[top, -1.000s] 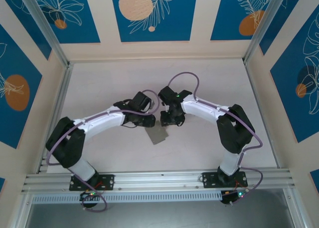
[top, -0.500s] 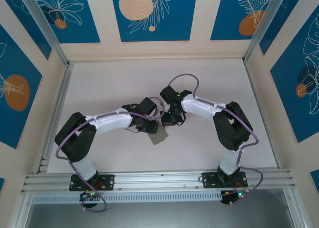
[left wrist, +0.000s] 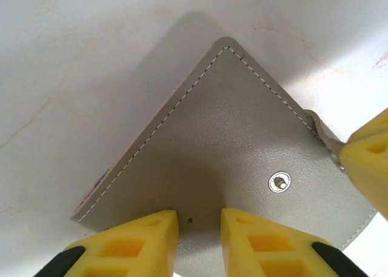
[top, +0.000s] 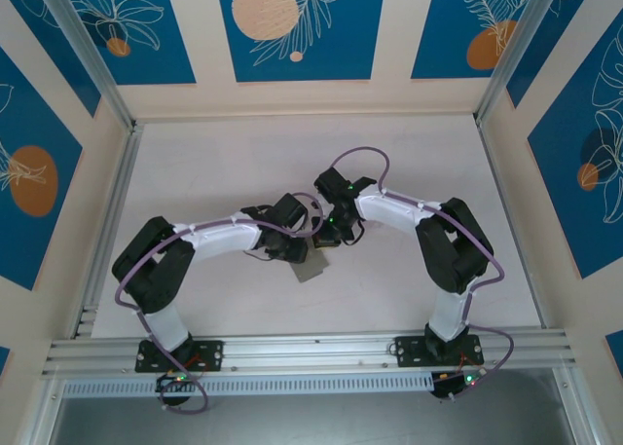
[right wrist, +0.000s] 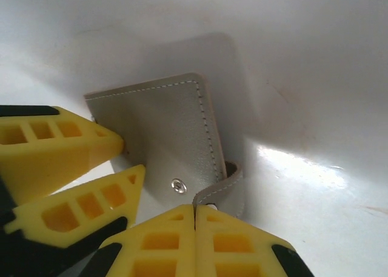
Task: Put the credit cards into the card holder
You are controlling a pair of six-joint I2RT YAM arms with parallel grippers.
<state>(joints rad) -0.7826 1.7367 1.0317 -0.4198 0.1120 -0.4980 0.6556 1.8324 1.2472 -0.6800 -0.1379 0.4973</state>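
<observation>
While the grey card holder (left wrist: 230, 143) is lying flat on the white worktop (top: 224, 163) between the two arms, the left tool (left wrist: 199, 219) is resting its yellow fingertips on one edge of the holder, its jaws standing narrowly apart. The right tool (right wrist: 194, 211) is pinching the holder's closing strap (right wrist: 221, 183) with its jaws pressed together. The strap is curling up off the holder, just beside a metal snap stud (left wrist: 279, 182).
</observation>
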